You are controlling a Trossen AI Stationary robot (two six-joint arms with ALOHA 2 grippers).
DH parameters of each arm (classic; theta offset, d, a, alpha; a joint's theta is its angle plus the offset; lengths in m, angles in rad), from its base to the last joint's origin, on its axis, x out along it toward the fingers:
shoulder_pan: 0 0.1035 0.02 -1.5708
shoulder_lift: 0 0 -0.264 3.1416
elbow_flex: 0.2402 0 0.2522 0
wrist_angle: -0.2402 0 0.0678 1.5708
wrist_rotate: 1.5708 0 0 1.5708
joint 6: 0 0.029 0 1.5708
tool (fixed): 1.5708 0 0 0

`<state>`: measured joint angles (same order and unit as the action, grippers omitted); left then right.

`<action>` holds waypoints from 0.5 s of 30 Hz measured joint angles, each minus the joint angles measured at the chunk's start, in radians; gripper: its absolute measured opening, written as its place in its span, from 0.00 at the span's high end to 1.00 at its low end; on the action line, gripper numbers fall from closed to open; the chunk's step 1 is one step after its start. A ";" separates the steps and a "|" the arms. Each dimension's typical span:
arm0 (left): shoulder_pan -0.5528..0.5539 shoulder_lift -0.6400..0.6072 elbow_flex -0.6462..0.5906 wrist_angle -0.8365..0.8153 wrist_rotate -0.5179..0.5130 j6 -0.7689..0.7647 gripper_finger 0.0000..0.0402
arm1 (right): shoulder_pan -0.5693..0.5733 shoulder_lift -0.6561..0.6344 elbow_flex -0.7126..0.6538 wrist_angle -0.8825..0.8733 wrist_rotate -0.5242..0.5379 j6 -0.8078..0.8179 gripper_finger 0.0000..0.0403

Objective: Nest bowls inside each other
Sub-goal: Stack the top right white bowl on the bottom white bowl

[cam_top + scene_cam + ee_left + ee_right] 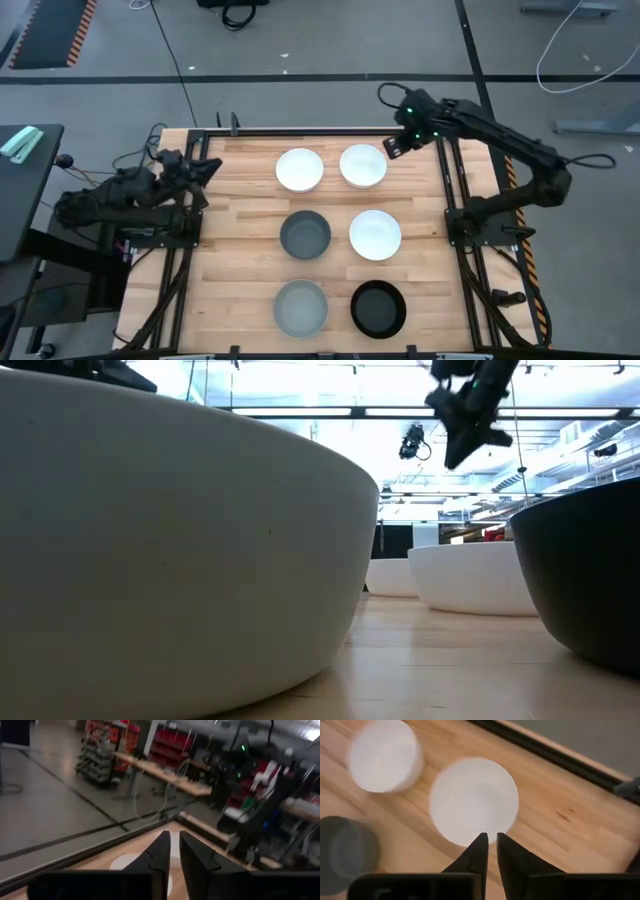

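Observation:
Six bowls stand rim up on the wooden table, in three rows of two. Two white bowls (299, 169) (363, 165) are at the far side. A dark grey bowl (305, 234) and a white one (375, 234) are in the middle. A light grey bowl (301, 306) and a black one (379, 308) are at the near side. My right gripper (395, 145) (492, 839) hangs above the far right white bowl (473, 800), tilted down, with a narrow gap between its fingers and nothing in it. My left gripper (205, 170) (174, 840) stays at the table's left edge, pointing level, also narrowly open and empty.
Black frame rails (450, 190) run along the table's left and right sides, next to the arm bases. Bare wood (240, 240) lies between the left rail and the bowls. In the low view the light grey bowl (150, 540) and the black bowl (590, 580) fill the foreground.

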<state>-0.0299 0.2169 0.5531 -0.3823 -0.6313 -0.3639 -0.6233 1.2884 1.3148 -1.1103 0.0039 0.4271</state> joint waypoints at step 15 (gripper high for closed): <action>0.036 0.211 0.035 -0.101 -0.001 -0.098 0.75 | -0.055 0.206 0.001 -0.023 -0.035 -0.040 0.75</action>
<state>0.0059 0.4277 0.5880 -0.4835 -0.6322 -0.4618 -0.6783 1.4940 1.3159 -1.1336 -0.0311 0.3868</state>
